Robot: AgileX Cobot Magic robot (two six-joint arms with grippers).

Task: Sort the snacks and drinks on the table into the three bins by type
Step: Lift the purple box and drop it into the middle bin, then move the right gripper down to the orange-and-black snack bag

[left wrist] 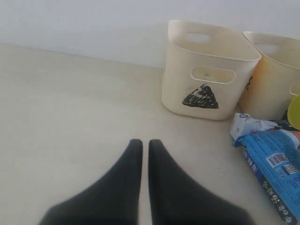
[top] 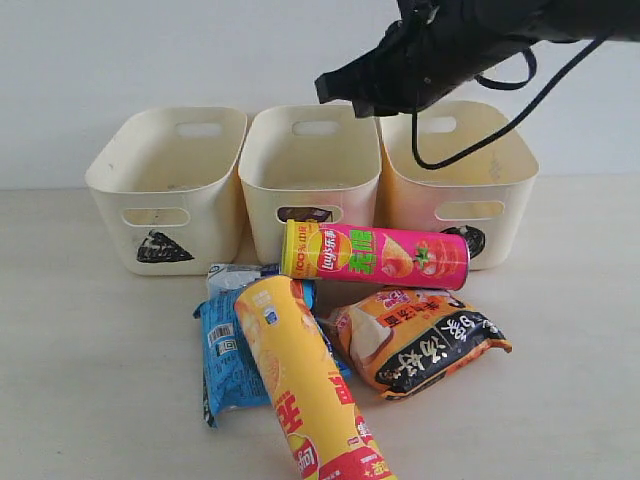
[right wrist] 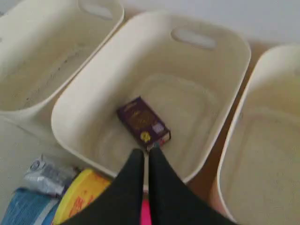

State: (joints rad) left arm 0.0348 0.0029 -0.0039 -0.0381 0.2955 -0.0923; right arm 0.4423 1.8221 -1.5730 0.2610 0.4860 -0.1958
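Lying flat in middle bin (right wrist: pixel 225 61): small dark-purple box (right wrist: pixel 143 123), yellow-marked.

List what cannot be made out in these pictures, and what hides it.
Middle cream plastic tub: exterior view, its black mark mostly behind the pink chip tube.
Long yellow chip tube: exterior view, lower end cut off by the frame edge.
Small purple box: right wrist view, print too blurred to read.
Blue bag: left wrist view, cut off by the edge.
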